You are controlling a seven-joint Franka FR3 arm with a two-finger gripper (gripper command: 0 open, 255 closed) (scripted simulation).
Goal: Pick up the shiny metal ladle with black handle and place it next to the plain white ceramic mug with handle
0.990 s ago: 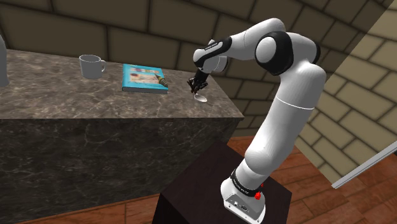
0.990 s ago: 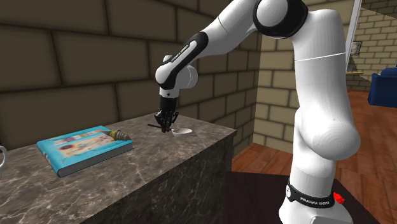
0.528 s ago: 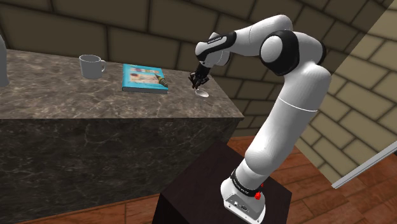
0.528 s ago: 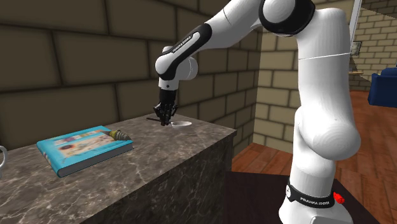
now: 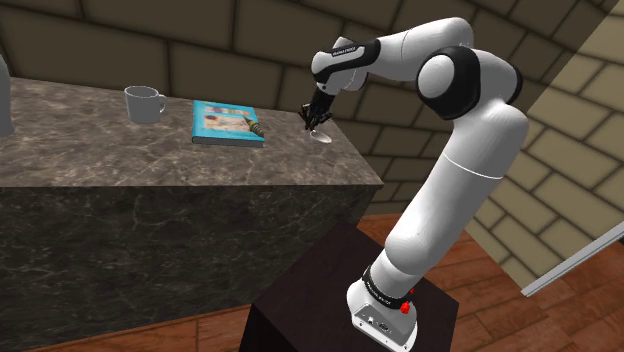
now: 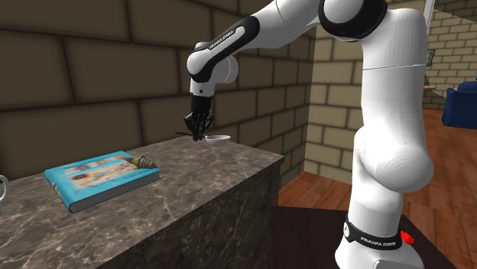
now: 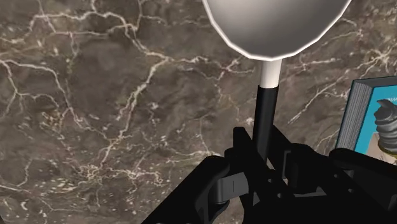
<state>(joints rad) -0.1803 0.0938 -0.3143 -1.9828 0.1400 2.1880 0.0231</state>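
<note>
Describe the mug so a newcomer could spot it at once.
On the stone counter, look from the blue book toward the shoulder view's left. The mug stands upright there, apart from it. It is the pale cup with a side handle, unlike the flat book and the long-handled ladle.

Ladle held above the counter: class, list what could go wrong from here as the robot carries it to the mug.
1. The claw clasps only the thin black handle of the ladle, with its bowl sticking out; it may swivel or slip.
2. The book, with a small object on it, lies between the ladle and the mug; a low carry could clip them.
3. Set down too close, the ladle could knock the mug.
</note>
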